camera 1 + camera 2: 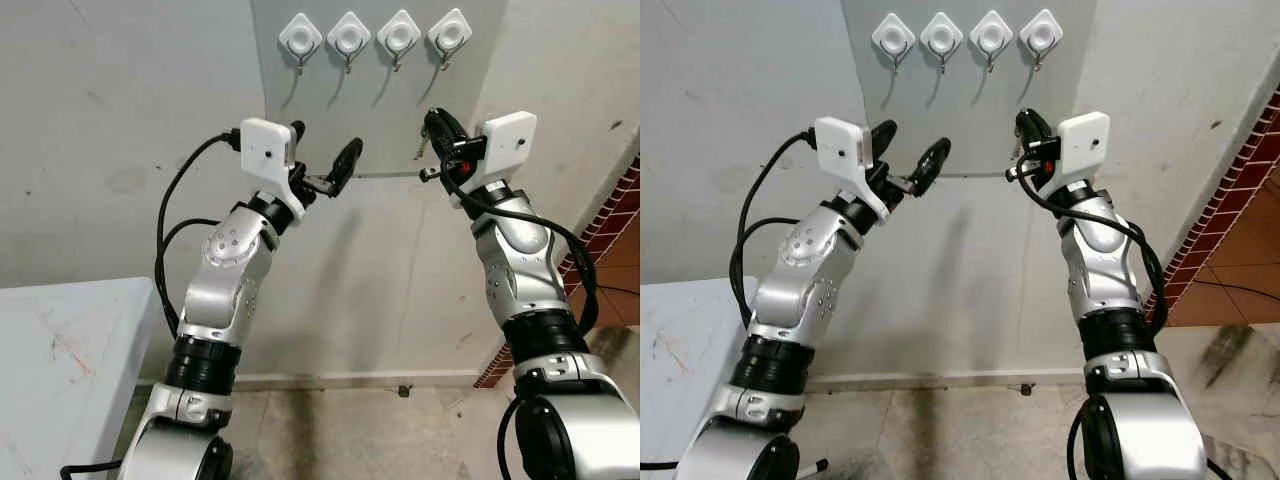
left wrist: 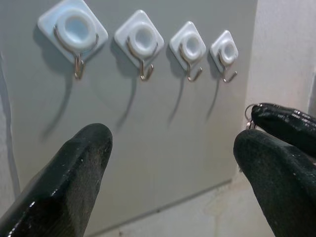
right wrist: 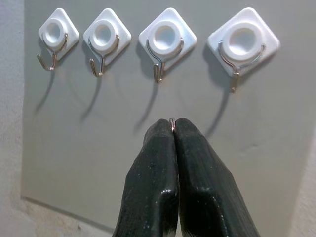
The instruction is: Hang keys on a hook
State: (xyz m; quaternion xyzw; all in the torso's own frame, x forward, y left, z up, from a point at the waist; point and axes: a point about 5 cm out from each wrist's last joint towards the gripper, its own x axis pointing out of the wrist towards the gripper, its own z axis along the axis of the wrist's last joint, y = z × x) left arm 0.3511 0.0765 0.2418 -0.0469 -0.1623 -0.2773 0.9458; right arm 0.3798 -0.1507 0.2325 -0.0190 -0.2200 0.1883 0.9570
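Note:
Four white diamond-shaped hooks sit in a row on a grey panel on the wall. My right gripper is raised just below the rightmost hook, shut on a thin metal key ring whose edge peeks out between the fingertips. A small key hangs under its fingers. In the right wrist view, the tips point to just below the second hook from the right. My left gripper is held up beside it, open and holding nothing, lower than the hooks.
A white table stands at the lower left. A brick-patterned wall strip runs down the right side. Tiled floor lies below, at the wall's base. A black cable loops beside my left arm.

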